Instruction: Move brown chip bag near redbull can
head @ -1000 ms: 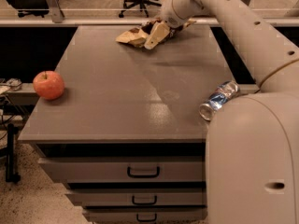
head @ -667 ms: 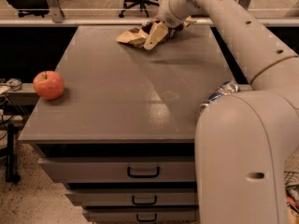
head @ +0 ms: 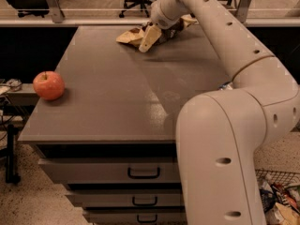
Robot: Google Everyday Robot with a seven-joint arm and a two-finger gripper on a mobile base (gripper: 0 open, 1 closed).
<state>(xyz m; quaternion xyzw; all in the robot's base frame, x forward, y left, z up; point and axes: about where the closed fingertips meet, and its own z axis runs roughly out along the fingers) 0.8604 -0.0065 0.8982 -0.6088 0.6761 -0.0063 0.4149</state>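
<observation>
Gripper sits at the far edge of the table, right on the brown chip bag, tan end of the bag poking out to its left and a darker crumpled part under and behind the wrist. It has no hold on the bag yet, the gripper is still open. Compared with a second ago the bag is in about the same spot at the back of the table, so no real travel toward the target. Main change is the arm: its big lower segment now fills much more of the foreground on the right and covers the redbull can. The can lay in plain sight at the table's right edge a second ago; now only a sliver shows beside the arm. Apple is at the left edge, same place as before, well apart from everything. For the task: bag and can are still well apart, bag at the far side, can at the near right, so the move itself looks not yet under way. I judge this as the just-before-grasp stage, arm lowering the open gripper onto the bag. Risk is the arm brushing the can at the edge.
</observation>
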